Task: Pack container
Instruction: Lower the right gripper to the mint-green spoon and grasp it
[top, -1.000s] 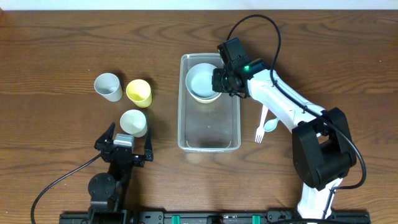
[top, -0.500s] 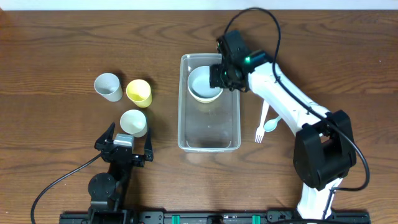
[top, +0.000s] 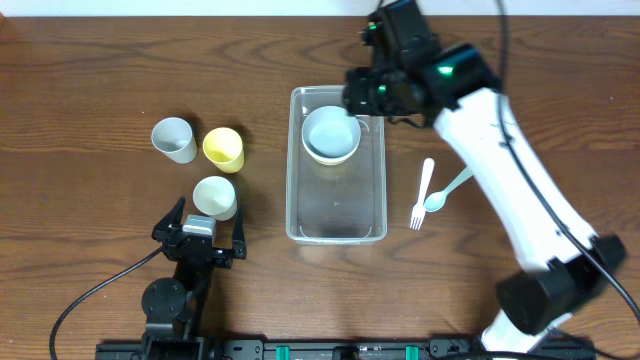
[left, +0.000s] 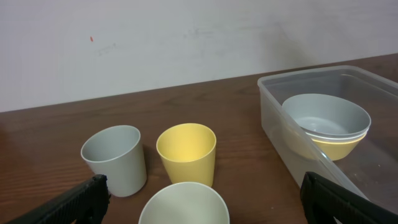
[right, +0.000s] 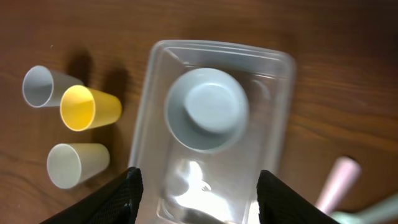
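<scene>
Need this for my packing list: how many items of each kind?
Small round plastic cups (grey cup, yellow cup, pale cup): 3
Round plastic bowls (grey bowl stacked in yellow bowl): 2
Clear rectangular plastic container: 1
White plastic fork: 1
Mint plastic spoon: 1
Total: 8

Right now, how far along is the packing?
Done: two stacked bowls sit in the container. In hand: nothing; the right gripper hangs open above it, and the left gripper sits open by the pale cup. Left: that pale cup, the grey cup, yellow cup, fork and spoon lie outside on the table.
</scene>
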